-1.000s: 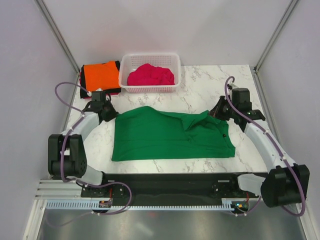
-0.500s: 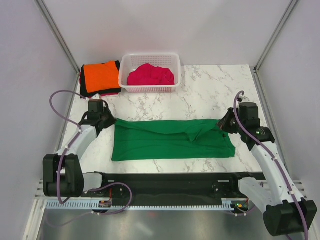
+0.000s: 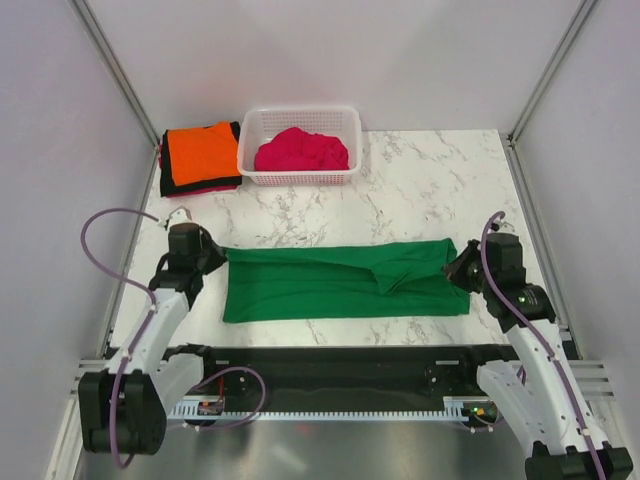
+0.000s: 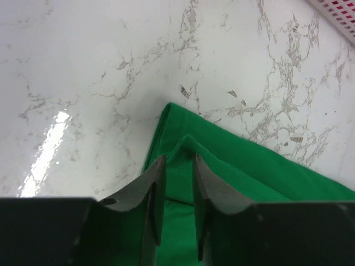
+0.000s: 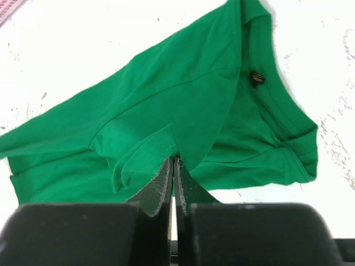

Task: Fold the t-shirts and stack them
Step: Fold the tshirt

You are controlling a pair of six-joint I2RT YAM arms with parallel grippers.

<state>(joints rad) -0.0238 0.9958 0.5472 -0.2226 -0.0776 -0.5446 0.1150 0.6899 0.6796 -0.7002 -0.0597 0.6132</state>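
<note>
**Green t-shirt folded into a band, both hands at its ends**

The green t-shirt (image 3: 320, 285) is lying flat on the near half of the marble tabletop (image 3: 420, 190), folded lengthwise into a long band running left to right. Its collar is pointing towards the right end, and a loose flap is lying across the middle.

The left hand (image 4: 178, 160) is sitting low at the band's left end. Its fingers are standing narrowly apart, and green cloth is showing through the gap. The shirt's folded corner is lying just ahead of the tips.

The right hand (image 5: 173, 163) is sitting at the band's right end. Its fingers are pressing together, pinching a raised fold of the green cloth near the sleeve.

At the far left corner, an orange t-shirt (image 3: 203, 150) is resting folded on top of a dark t-shirt (image 3: 166, 172). Just beside them, a magenta-pink t-shirt (image 3: 302, 150) is lying crumpled inside the white lattice basket (image 3: 300, 178), well apart from the green one.
</note>
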